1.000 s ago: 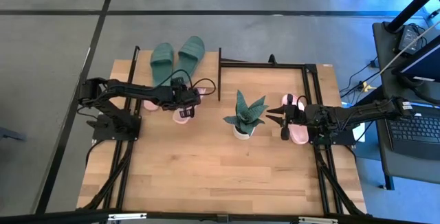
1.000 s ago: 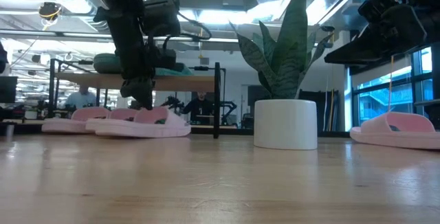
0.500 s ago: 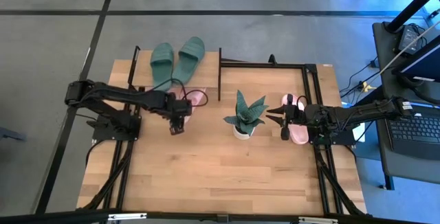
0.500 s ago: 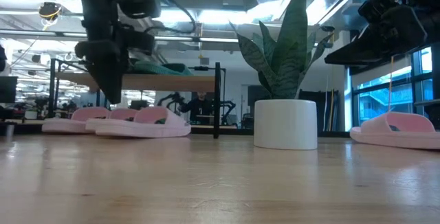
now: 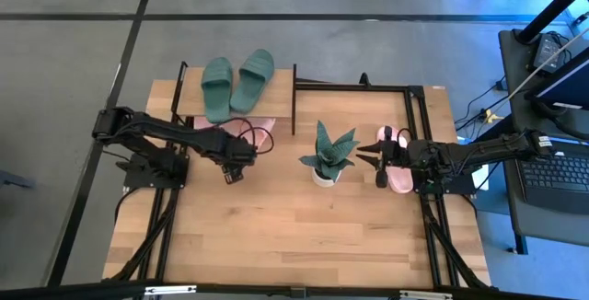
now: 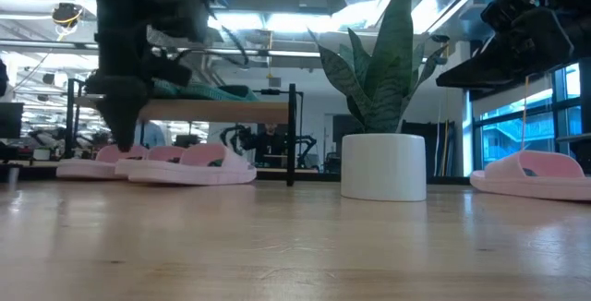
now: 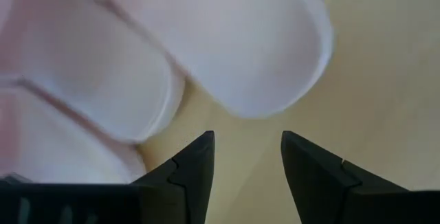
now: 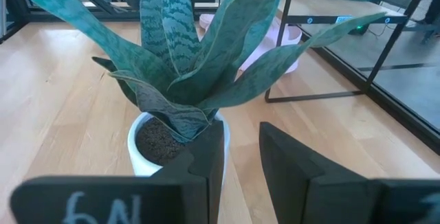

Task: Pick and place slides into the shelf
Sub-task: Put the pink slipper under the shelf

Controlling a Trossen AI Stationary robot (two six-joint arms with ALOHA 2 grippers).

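Three pale pink slides (image 5: 247, 132) lie side by side on the table under the shelf's near edge, and their rounded ends (image 7: 261, 52) fill the left wrist view. Two dark green slides (image 5: 235, 79) rest on the shelf's wooden top board (image 5: 276, 98). My left gripper (image 5: 231, 171) hovers open just on the near side of the pink slides, touching nothing. My right gripper (image 5: 378, 163) waits open beside a single pink slide (image 5: 398, 167), facing the potted plant (image 8: 179, 52).
A green spiky plant in a white pot (image 5: 326, 155) stands at the table's middle, between the two arms. The shelf's black legs (image 6: 291, 135) rise beside the pink slides. Bare wooden tabletop (image 5: 294, 236) stretches toward the near edge.
My left gripper has drawn back from the pink slides under the shelf, moving toward the table's near edge and a little left. The pink slides lie where they were. The right arm has kept still.
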